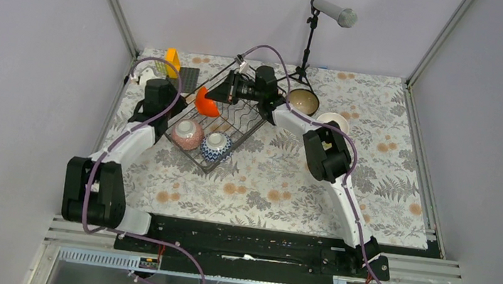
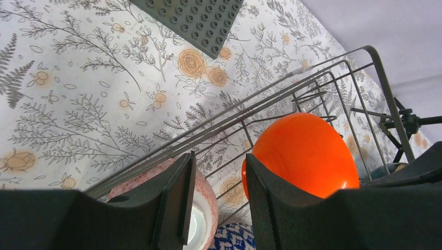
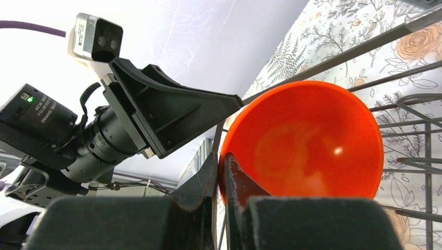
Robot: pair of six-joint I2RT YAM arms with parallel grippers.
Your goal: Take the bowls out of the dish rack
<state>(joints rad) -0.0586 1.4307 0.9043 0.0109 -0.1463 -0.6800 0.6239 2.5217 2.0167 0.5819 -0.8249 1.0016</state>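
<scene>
The dish rack (image 1: 235, 122) sat at the far left of the flowered table (image 1: 287, 182), skewed, its long axis running from the near left to the far right. At its far-left end the orange bowl (image 3: 305, 140) stood on edge, lifted among the wires, its mouth turned toward the right arm and its rounded underside toward the left wrist camera. The right gripper (image 3: 223, 164) had its fingers pinched together on that bowl's rim, one inside and one outside. The left gripper (image 2: 220, 159) hung over the rack's left rim with its fingers partly spread and nothing between them; the orange bowl lay just beyond one finger. The pink speckled bowl (image 1: 186, 134) and the blue-and-white bowl (image 1: 215, 146) lay side by side at the rack's near end, foot rings up. Out on the table to the right of the rack, the teal bowl (image 1: 303, 101) and a pale bowl (image 1: 332, 120) sat mouth up, near each other
</scene>
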